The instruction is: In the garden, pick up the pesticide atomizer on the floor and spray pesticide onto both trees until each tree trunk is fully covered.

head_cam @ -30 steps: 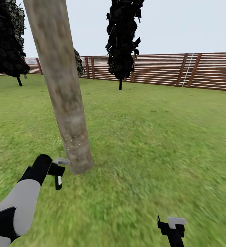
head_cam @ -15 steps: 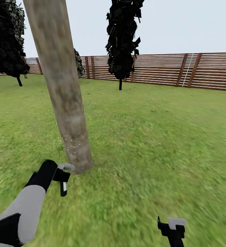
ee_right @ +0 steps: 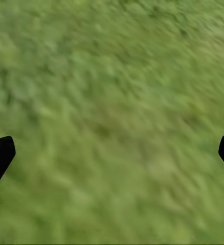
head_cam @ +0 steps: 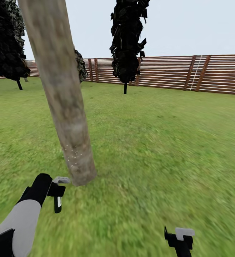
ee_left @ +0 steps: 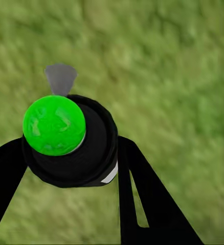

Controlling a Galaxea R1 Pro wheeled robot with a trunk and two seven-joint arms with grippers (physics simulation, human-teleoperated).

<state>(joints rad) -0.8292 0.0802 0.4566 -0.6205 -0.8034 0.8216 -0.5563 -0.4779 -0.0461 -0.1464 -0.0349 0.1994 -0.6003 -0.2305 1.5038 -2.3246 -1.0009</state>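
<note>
A thick mottled grey-brown tree trunk (head_cam: 62, 96) leans up from the grass lawn (head_cam: 153, 150) at the left of the head view, with pale specks low on its bark. My left gripper (head_cam: 56, 194) hangs just left of the trunk's base, shut on the pesticide atomizer (head_cam: 57, 204). The left wrist view looks down on the atomizer (ee_left: 71, 140), a black body with a bright green cap and a grey nozzle, with a black finger on each side. My right gripper (head_cam: 180, 246) sits low at the right, open over bare grass (ee_right: 112, 102). The second tree is out of view.
A reddish-brown slat fence (head_cam: 203, 73) closes the far side of the garden. A narrow near-black conifer (head_cam: 126, 43) stands before it, another dark tree (head_cam: 8, 43) is at the far left. Open lawn stretches right of the trunk.
My left arm with the atomizer has dropped lower, first shifting right and then back left. The picture has shifted slightly, so the trunk sits a little further left. The right gripper has stayed put.
</note>
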